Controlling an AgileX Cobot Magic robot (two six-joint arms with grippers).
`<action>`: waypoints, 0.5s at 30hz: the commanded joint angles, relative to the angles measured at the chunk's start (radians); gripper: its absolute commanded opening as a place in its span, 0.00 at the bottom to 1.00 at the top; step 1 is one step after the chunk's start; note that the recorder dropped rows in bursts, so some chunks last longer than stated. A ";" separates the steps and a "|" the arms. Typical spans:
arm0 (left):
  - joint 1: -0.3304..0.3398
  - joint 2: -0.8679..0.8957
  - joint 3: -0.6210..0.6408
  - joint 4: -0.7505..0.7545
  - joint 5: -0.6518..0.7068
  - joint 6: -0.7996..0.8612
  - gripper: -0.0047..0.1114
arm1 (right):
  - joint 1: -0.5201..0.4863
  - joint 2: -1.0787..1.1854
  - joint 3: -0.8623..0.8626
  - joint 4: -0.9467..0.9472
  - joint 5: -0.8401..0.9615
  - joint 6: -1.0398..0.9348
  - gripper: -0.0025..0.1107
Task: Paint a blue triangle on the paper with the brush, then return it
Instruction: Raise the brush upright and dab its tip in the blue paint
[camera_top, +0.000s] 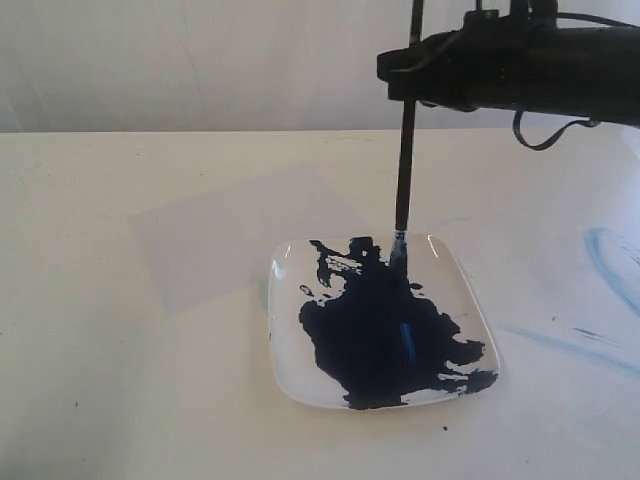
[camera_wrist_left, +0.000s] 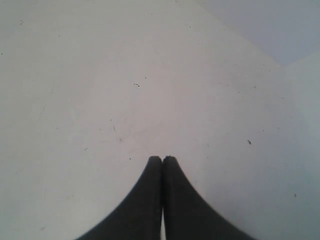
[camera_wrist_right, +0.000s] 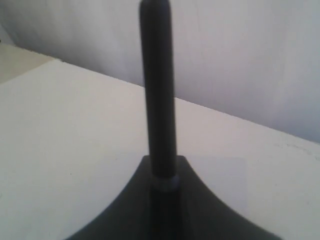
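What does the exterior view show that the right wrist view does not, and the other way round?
Only the exterior view: the plate with dark blue paint, the bristle tip touching it, and pale blue streaks on the table. Only the right wrist view: the silver band at the fingers. Both: the brush held in the right gripper.

Glossy plate (camera_top: 287, 335), matt translucent paper (camera_top: 215, 240)
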 joint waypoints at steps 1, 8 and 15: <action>-0.008 0.004 0.004 -0.003 0.001 0.000 0.04 | 0.039 -0.008 -0.003 0.001 -0.018 -0.127 0.02; -0.008 0.004 0.004 -0.003 0.001 0.000 0.04 | 0.049 -0.008 0.003 0.001 0.136 -0.121 0.02; -0.008 0.004 0.004 -0.003 0.001 0.000 0.04 | 0.049 -0.008 0.029 0.001 0.145 -0.151 0.02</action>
